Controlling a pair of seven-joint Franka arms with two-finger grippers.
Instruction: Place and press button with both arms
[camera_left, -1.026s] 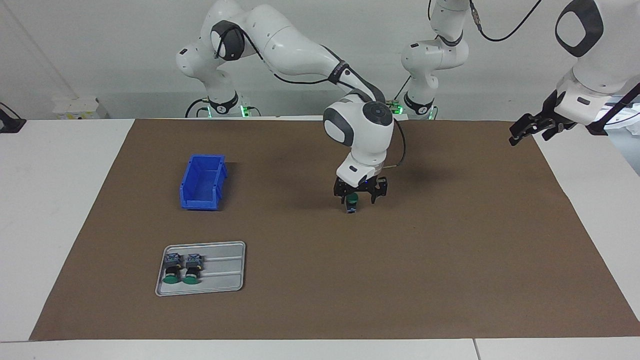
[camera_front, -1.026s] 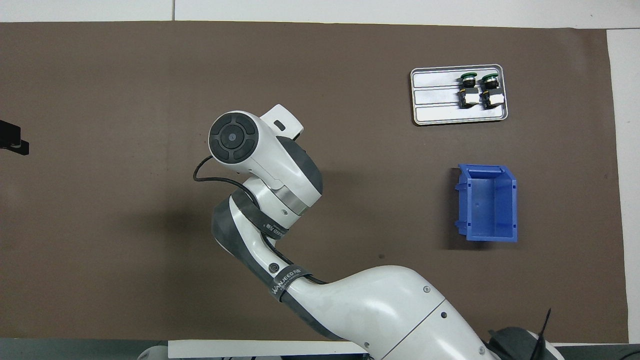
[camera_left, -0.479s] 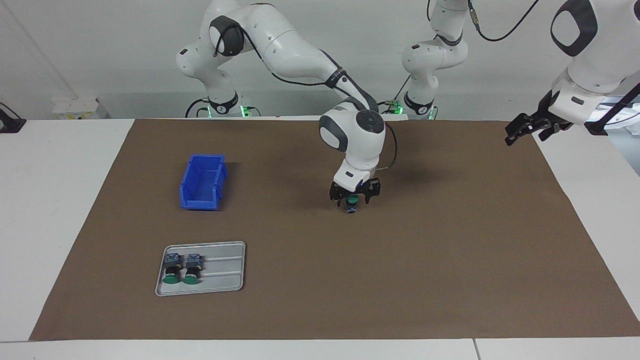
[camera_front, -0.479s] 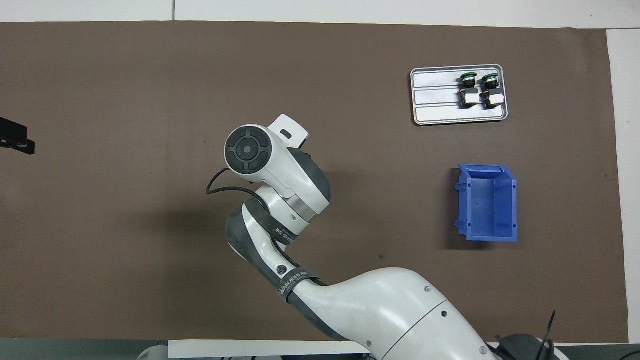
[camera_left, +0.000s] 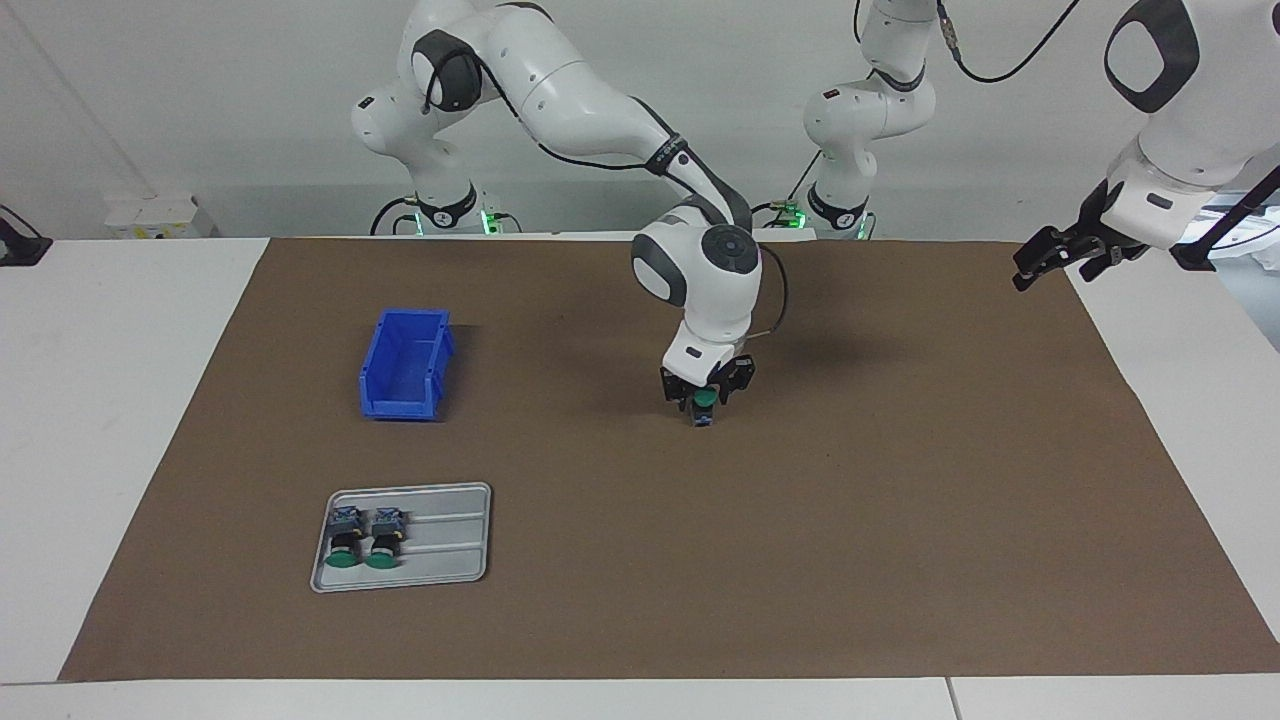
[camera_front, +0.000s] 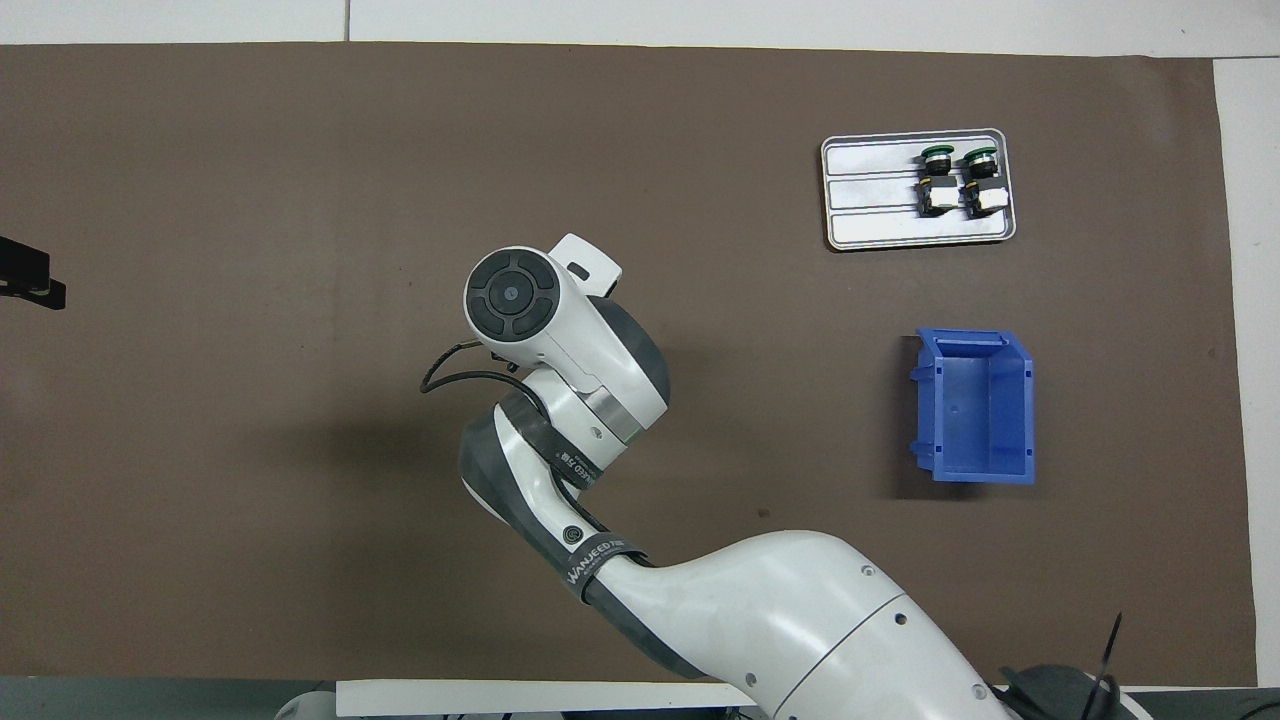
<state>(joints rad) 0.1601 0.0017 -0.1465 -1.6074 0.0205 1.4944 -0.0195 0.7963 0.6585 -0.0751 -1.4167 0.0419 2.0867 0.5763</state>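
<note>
Right gripper (camera_left: 706, 396) hangs low over the middle of the brown mat (camera_left: 900, 520), reached out on its white arm from the right arm's end of the table. Its black fingers sit close around the green cap of a button (camera_left: 705, 408) that stands upright on the mat, cap up, grey block down. From the facing view the fingers look drawn partly in on either side of the cap, though whether they actually pinch it cannot be told. From overhead the arm's wrist covers both the fingers and the button.

Left gripper (camera_left: 1048, 262) waits in the air over the mat's edge at the left arm's end of the table, fingers spread wide and holding nothing.

Two more buttons (camera_left: 362, 538) lie on their sides in a grey tray (camera_left: 455, 545) toward the right arm's end, farther from the robots than a blue bin (camera_left: 404, 363), which looks bare inside.

To do this step well, the button probably needs to stay upright and steady. A sound approach would be for the right gripper to brace the body below the cap, leaving the green top free. The left gripper could then come over and push straight down on the cap's centre. A slanted push would likely tip the button, since its base is narrow.
</note>
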